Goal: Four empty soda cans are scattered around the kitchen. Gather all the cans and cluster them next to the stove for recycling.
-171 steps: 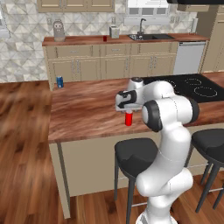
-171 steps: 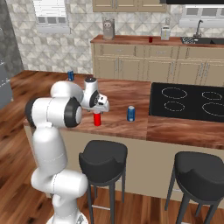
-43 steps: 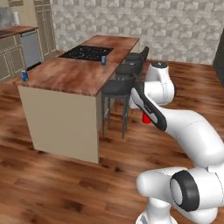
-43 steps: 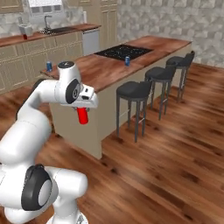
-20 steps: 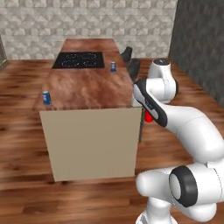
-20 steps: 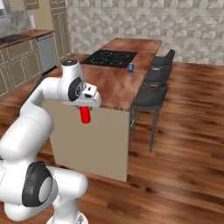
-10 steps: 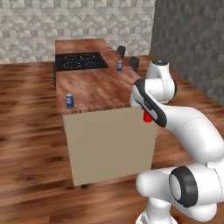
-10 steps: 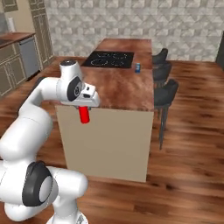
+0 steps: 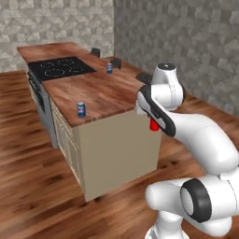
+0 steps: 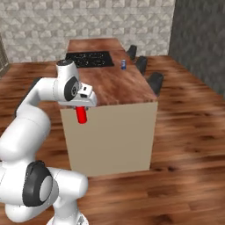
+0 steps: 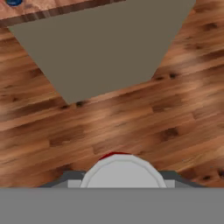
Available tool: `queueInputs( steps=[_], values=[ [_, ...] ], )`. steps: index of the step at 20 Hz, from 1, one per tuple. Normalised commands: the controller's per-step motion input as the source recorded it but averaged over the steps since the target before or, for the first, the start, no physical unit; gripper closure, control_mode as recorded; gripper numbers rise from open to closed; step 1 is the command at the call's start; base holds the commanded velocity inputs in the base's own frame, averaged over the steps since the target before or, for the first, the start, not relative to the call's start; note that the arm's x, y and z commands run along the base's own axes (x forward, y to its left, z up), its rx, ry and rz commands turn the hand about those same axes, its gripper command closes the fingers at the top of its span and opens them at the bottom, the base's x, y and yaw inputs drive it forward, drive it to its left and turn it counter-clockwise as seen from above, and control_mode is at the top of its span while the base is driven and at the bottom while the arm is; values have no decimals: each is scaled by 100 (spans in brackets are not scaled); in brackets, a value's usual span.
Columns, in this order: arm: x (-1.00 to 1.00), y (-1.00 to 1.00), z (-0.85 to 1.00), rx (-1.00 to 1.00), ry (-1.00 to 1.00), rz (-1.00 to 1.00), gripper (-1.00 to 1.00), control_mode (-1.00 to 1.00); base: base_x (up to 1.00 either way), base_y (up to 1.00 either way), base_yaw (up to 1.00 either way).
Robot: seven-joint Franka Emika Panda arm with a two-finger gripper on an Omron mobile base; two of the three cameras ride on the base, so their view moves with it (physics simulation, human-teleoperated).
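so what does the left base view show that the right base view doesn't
Left base view's extra: a blue soda can standing near the island's close edge, plus the drawer fronts on the side below it. Right base view's extra: the gripper itself, shut on the red soda can, with the can's whole length plain. Shared: the stove, the far blue can near it, the dark stools and some red of the held can.

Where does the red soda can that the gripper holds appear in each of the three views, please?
Left base view: the red soda can peeks out right of centre, mostly behind the forearm.
Right base view: left of centre, hanging below the gripper.
Hand view: bottom centre, silvery top with a red rim.
Shared landmark: the island's beige end panel.
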Motion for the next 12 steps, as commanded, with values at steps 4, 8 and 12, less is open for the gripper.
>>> queueInputs(
  steps=[4, 8, 12],
  values=[
    [0, 0, 0, 0, 0, 0, 100, 100, 0, 100, -62],
    [0, 0, 0, 0, 0, 0, 100, 100, 0, 93, -70],
    [0, 0, 0, 0, 0, 0, 100, 100, 0, 67, -81]
  ],
)
